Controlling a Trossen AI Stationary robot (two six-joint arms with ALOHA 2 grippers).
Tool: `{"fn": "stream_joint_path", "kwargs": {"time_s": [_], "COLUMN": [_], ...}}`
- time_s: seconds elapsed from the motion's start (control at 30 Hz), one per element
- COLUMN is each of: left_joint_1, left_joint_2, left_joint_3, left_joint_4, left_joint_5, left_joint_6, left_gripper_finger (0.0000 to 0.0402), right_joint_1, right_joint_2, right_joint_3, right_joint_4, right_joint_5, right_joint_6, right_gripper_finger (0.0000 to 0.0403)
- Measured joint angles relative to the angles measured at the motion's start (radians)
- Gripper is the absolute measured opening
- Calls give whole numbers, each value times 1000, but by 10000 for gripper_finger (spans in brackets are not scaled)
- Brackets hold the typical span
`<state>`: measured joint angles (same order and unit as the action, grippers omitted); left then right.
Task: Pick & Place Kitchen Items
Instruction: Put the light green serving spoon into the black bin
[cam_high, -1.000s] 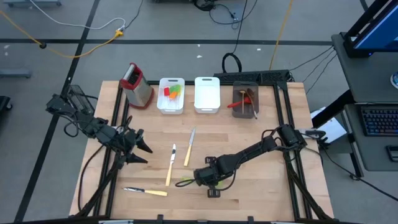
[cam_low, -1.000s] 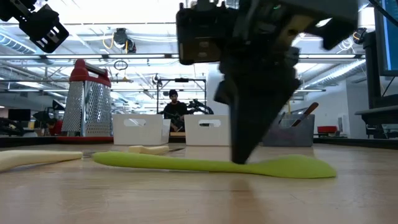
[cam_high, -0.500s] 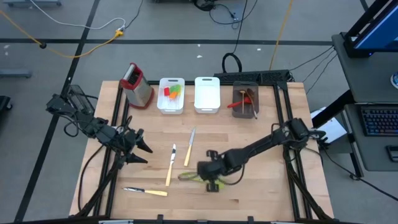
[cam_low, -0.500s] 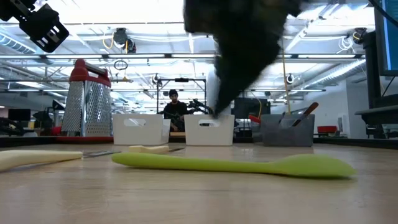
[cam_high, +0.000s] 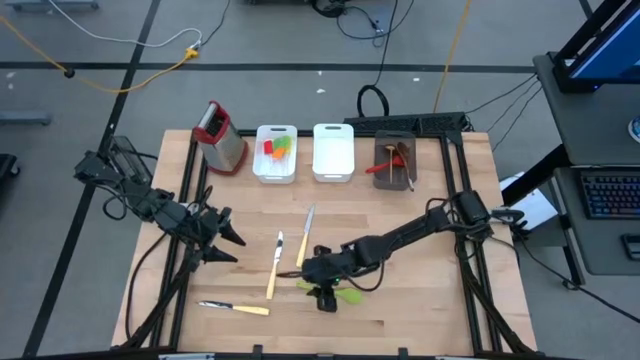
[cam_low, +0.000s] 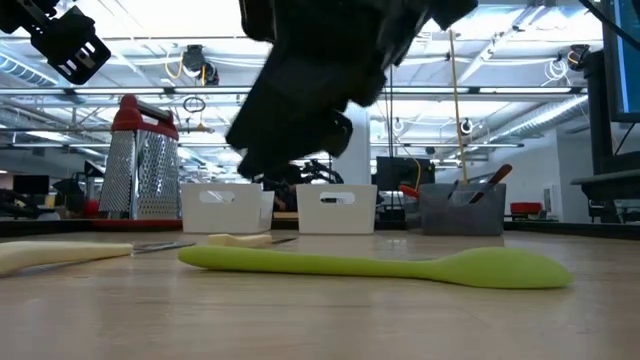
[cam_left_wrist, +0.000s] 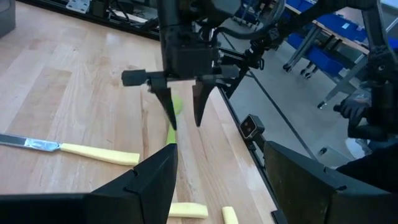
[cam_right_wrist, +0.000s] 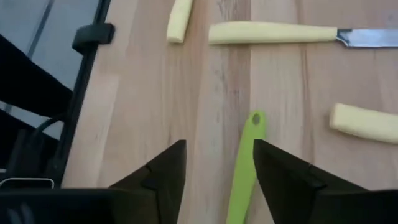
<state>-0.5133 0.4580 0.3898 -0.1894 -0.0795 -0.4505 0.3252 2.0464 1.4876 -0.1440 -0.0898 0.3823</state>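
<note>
Wooden table (cam_high: 400, 310), bare boards toward its near edge: right gripper (cam_high: 322, 297), jaws now parted after being clamped, hovers over green spoon (cam_high: 335, 292) lying released mid-table; left gripper (cam_high: 232, 240) open, idle near left edge.

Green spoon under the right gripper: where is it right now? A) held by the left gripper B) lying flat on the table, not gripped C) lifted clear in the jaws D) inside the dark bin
B: the green spoon lies flat on the wooden table, and the right gripper hangs open above it.
</note>
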Motion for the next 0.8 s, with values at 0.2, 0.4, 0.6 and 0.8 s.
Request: {"fn": "stream_joint_path", "kwargs": {"time_s": [0.2,0.4,0.6,0.8], "left_joint_1": [0,0,0,0], "left_joint_2": [0,0,0,0], "left_joint_3": [0,0,0,0], "left_joint_4": [-1,-2,-2,-4], "left_joint_5": [0,0,-1,-1], "left_joint_6": [-4,-10,-23,-25], "left_gripper_finger": [241,241,241,241], "right_joint_1": [-3,-13,3,39], "right_joint_2": [67,120,178,206], "right_joint_3": [2,3,8,7], "right_joint_4": [18,28,27,-61], "right_joint_5": [-36,10,34,77], "right_joint_6": [-10,-30,-58,-129], "right_gripper_finger": [191,184,183,177]}}
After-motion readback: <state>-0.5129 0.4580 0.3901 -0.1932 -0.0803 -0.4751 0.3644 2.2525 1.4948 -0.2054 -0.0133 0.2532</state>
